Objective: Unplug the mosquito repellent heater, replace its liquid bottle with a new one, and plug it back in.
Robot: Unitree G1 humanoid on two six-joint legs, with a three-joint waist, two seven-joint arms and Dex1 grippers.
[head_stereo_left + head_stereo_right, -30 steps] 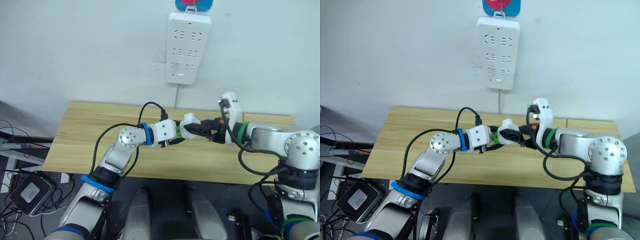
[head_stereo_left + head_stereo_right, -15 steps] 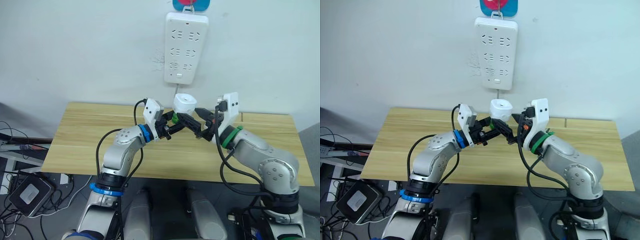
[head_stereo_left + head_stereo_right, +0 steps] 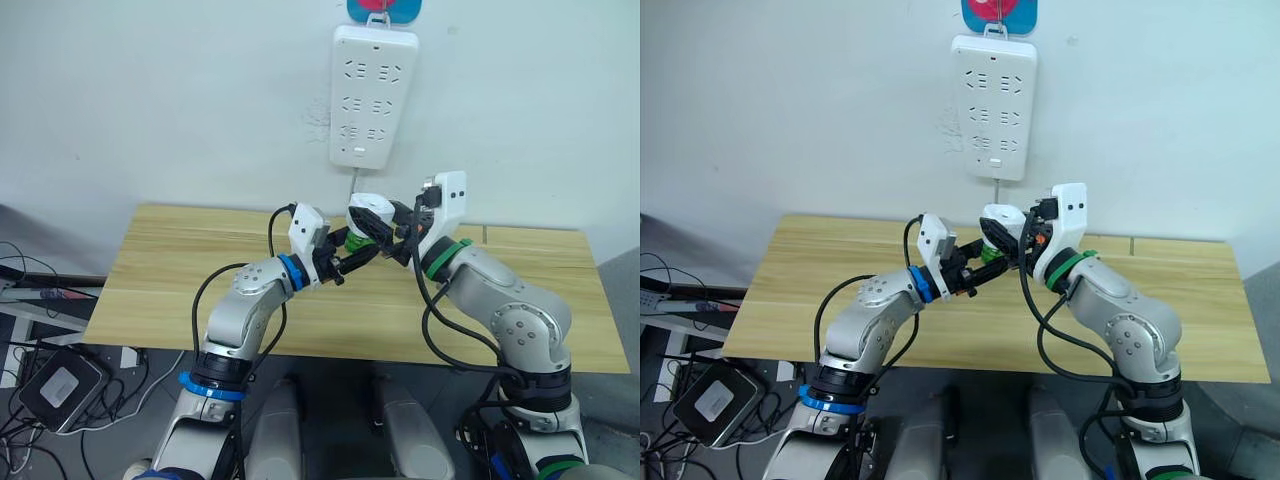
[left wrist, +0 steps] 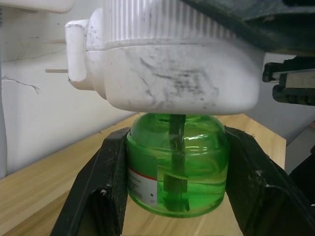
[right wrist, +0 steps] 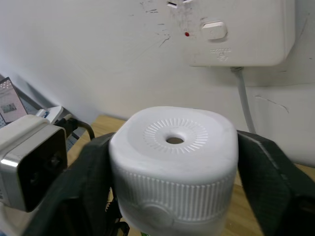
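The right claw (image 3: 1012, 232) is closed on the white mosquito repellent heater (image 5: 173, 169), held up over the desk (image 3: 150, 280) just below the power strip (image 3: 373, 95). Right under it, the left claw (image 4: 173, 196) squeezes the green bottle (image 4: 177, 169), wick pointing up into the heater; it looks screwed in, though I can't be sure. Half a second ago the pair sat a bit higher and less tilted.

Small translucent green round bottle (image 4: 177, 179): neck and upper wick hidden inside the white rounded plastic heater (image 4: 167, 64), whose top is cut off by the left wrist view's edge. In the right wrist view the heater's underside is cut off below. Long white power strip (image 3: 373, 95): socket markings too small to read; its cord passes behind the heater.
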